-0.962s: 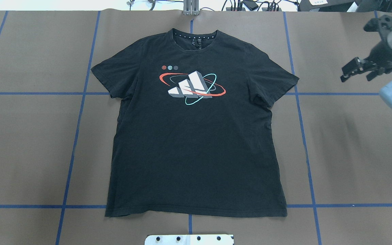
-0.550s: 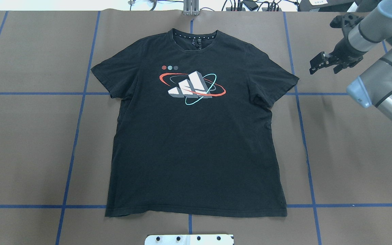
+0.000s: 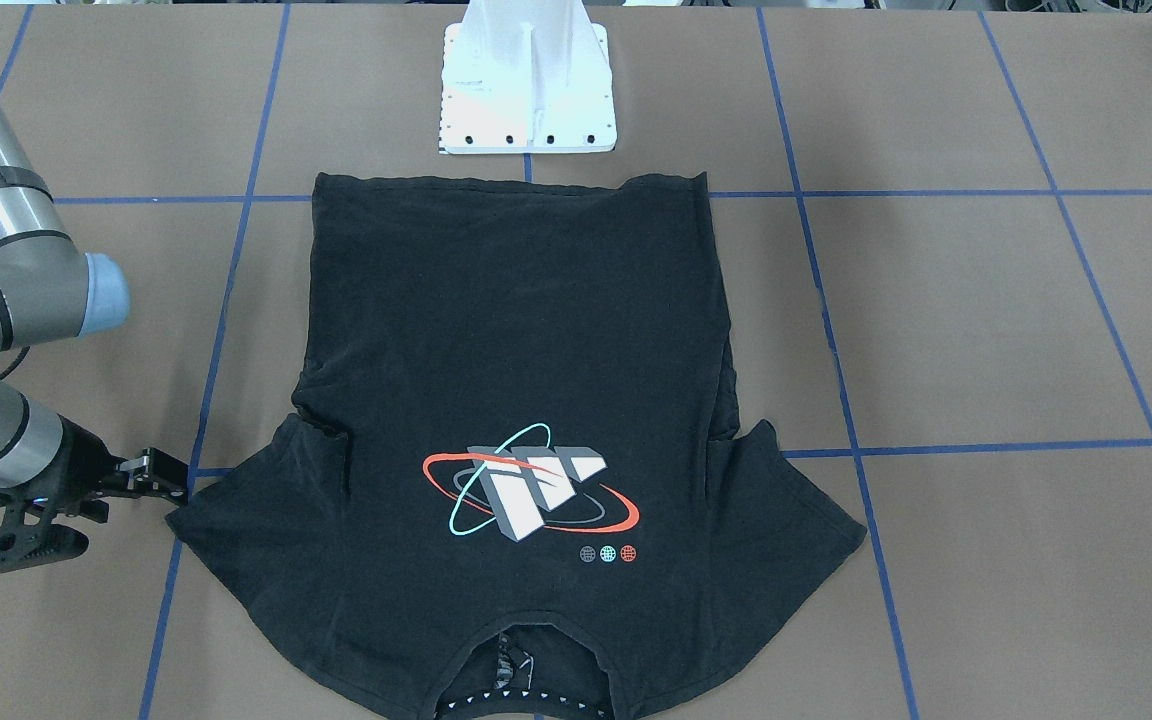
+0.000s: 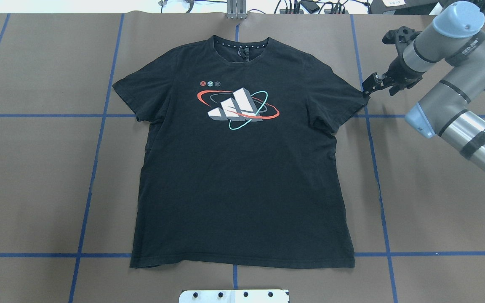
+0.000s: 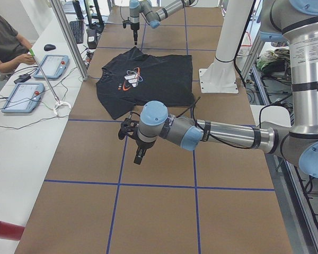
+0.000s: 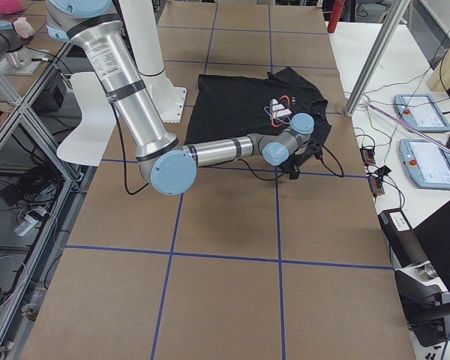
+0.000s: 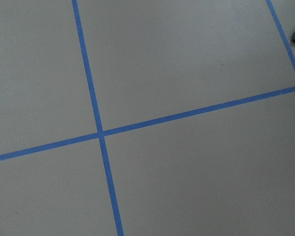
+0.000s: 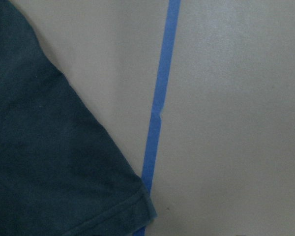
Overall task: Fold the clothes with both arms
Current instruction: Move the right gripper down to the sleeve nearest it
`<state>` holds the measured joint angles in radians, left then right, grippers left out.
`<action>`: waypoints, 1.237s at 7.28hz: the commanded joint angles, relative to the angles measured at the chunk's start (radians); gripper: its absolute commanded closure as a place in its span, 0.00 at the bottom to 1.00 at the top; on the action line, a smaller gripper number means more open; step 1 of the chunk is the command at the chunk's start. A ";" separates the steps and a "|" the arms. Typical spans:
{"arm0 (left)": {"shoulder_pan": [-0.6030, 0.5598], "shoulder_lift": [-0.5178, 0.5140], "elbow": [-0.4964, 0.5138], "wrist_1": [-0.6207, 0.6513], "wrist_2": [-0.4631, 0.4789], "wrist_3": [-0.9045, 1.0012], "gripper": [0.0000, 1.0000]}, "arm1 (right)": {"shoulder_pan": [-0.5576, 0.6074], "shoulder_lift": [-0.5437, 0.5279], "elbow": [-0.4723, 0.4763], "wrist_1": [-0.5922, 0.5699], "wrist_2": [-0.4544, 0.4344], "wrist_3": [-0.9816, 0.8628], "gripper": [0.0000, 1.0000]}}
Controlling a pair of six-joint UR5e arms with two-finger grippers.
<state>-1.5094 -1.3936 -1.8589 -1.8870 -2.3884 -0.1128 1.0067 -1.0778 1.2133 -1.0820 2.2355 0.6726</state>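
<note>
Progress: no fold is made. T-shirt lies flat, print up, at centre frame on the worktop. Right hand, upper right in the overhead view, sits just beside the sleeve tip, jaws apart and empty. Left hand is well apart from the shirt; its opening cannot be told. All folds remain.

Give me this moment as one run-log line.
shirt: flat, unfolded, print up | right end effector: open, at sleeve edge, no grasp | left end effector: over bare table, off shirt, state unclear
</note>
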 commanded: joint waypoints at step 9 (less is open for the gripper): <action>0.000 0.001 0.000 -0.001 0.000 0.001 0.01 | -0.031 0.033 -0.054 -0.001 -0.030 0.013 0.78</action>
<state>-1.5094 -1.3928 -1.8589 -1.8885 -2.3884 -0.1120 0.9755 -1.0461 1.1598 -1.0829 2.2070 0.6857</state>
